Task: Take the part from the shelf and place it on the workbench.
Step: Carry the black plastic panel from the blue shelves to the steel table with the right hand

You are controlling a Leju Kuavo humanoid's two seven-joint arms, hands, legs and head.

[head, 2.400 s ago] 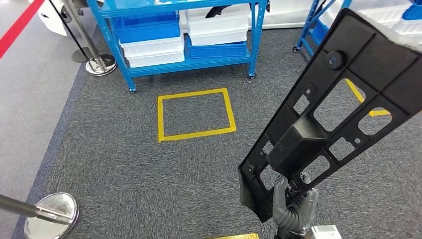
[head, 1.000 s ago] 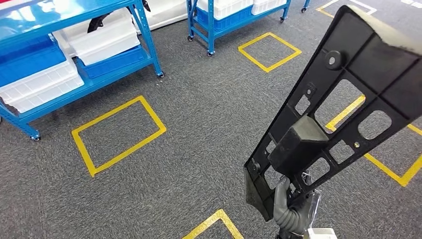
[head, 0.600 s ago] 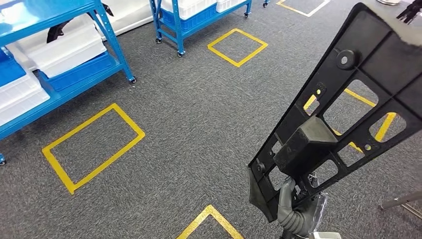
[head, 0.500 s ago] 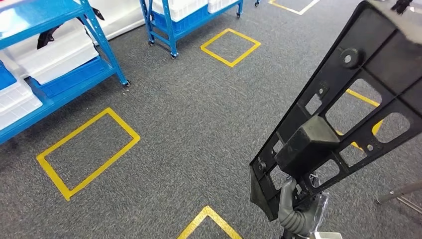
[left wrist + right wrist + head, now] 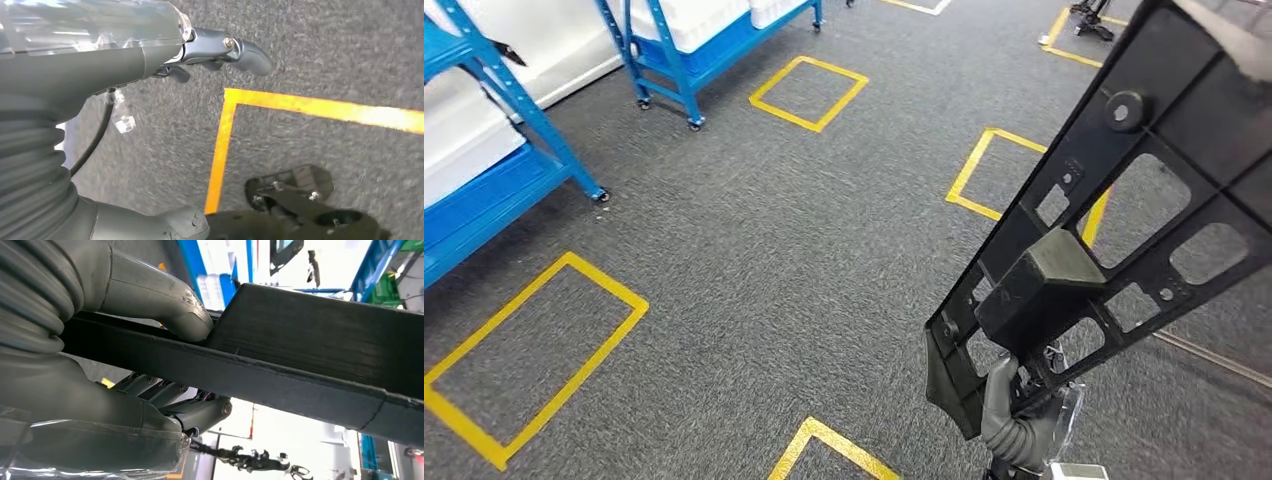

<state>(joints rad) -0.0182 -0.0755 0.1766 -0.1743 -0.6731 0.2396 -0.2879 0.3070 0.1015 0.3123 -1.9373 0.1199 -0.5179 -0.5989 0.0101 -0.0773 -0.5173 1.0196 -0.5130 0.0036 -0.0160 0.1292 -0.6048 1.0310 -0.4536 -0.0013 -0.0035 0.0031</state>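
One black plastic part (image 5: 1114,210) is carried in the right hand (image 5: 1021,425), whose thumb and fingers clamp its lower edge; the right wrist view confirms the thumb (image 5: 165,305) pressed on one face and the fingers (image 5: 175,400) on the other. The part stands tilted, rising toward the upper right corner of the head view. The left hand (image 5: 125,55) hangs over the carpet (image 5: 310,50) holding nothing; its fingers are partly curled, and how far they spread cannot be told. Across the earlier head pictures the whole scene has shifted: the blue shelves (image 5: 494,150) have slid to the upper left edge and new yellow floor squares (image 5: 809,92) have come into view, so the camera has turned, while the part's place in the hand is unchanged. In judgement, pickup is complete and the robot is turning toward a workbench not yet visible. No legible brand, label or writing appears.
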